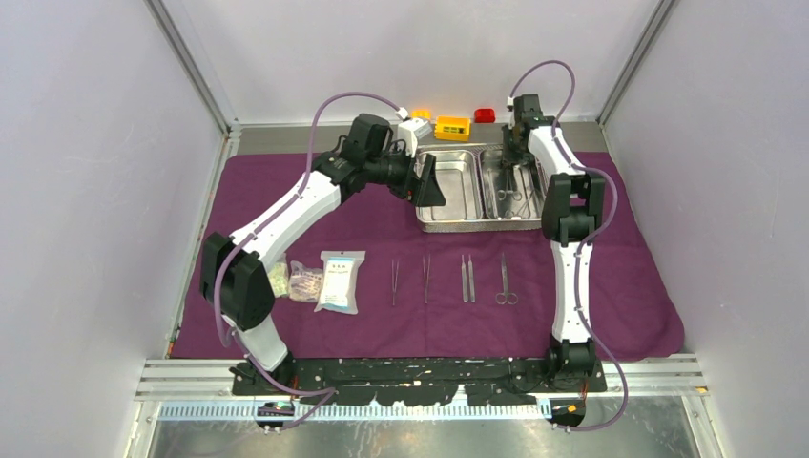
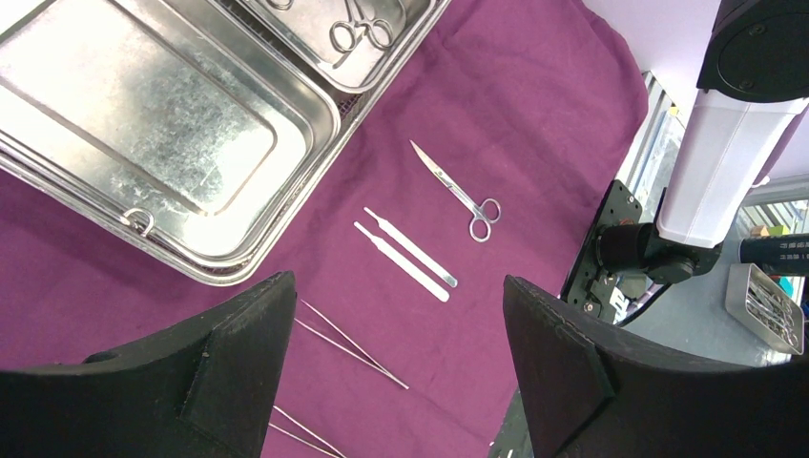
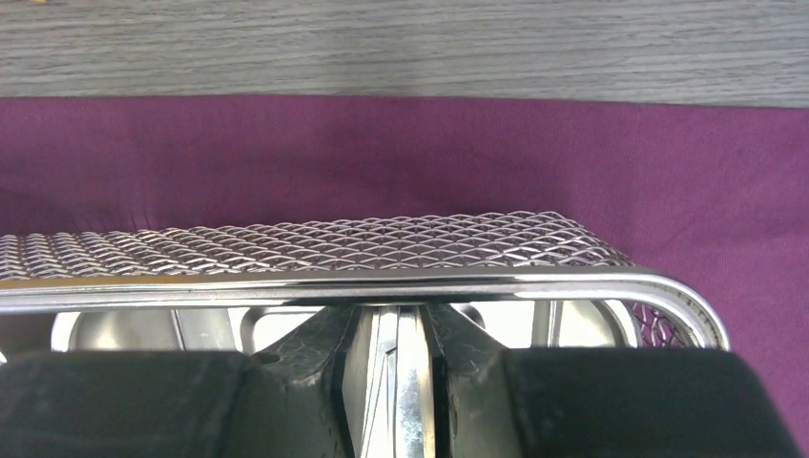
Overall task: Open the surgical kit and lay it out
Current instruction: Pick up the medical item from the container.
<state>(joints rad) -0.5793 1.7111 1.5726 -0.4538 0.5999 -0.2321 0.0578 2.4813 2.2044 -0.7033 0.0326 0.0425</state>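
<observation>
Right hand was closing on a thin steel instrument in the tray's right compartment, at one o'clock on the cloth. It looked light, stiff and slick, apt to twist; best nipped mid-shaft. Left hand hung spread and empty at the tray's nine o'clock edge.

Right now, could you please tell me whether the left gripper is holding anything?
No, the left gripper stands wide open above the purple cloth, with nothing between its jaws.

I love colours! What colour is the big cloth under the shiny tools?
The cloth is dark purple; the top view shows it best.
</observation>
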